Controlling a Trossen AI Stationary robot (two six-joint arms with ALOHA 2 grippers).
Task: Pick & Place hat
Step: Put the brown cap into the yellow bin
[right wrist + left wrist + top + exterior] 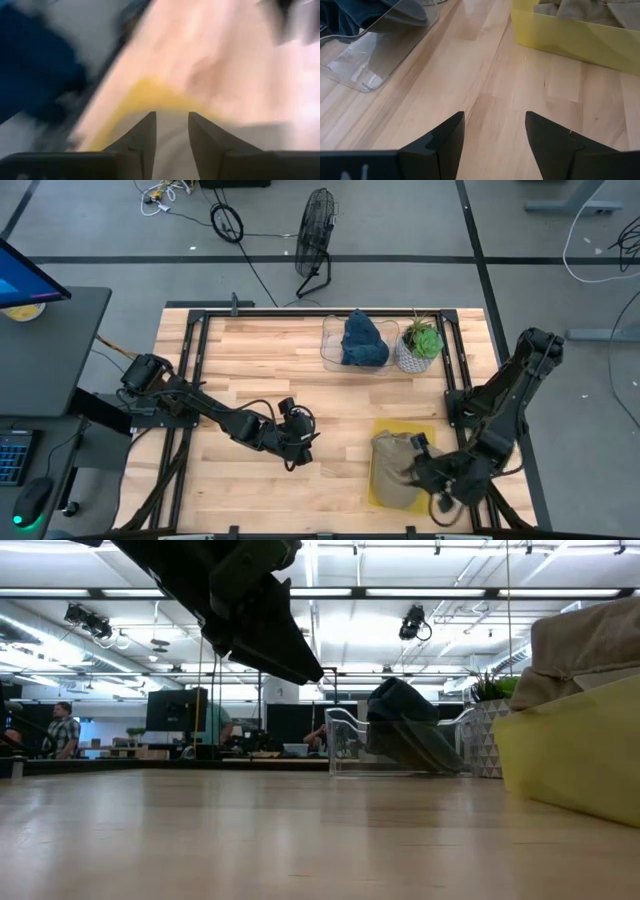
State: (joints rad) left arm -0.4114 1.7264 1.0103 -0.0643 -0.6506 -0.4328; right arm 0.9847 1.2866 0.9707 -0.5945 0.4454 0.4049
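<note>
A tan hat (393, 465) lies bunched in a yellow tray (405, 427) at the table's near right. In the low view the hat (590, 640) rises above the tray's wall (570, 755). My right gripper (418, 470) sits over the hat's right edge; in its blurred wrist view the gripper (172, 117) has a narrow gap with pale cloth beyond it. A blue hat (363, 340) sits in a clear container (330, 350) at the far edge. My left gripper (303, 450) hovers open above bare wood at the table's middle, its fingers (495, 120) wide apart. My right gripper is closing above the tan hat at its right edge (410, 465), with no cloth pinched between the two fingers. It comes slanting down from the table's near right. The hat rests in the yellow tray.
A potted plant (421, 340) stands right of the clear container. Black frame rails (200, 370) run along the table's left and right sides. Bare wood (280, 370) lies between the arms. A fan (316, 230) stands on the floor beyond the far edge. People show in the room behind (62, 730).
</note>
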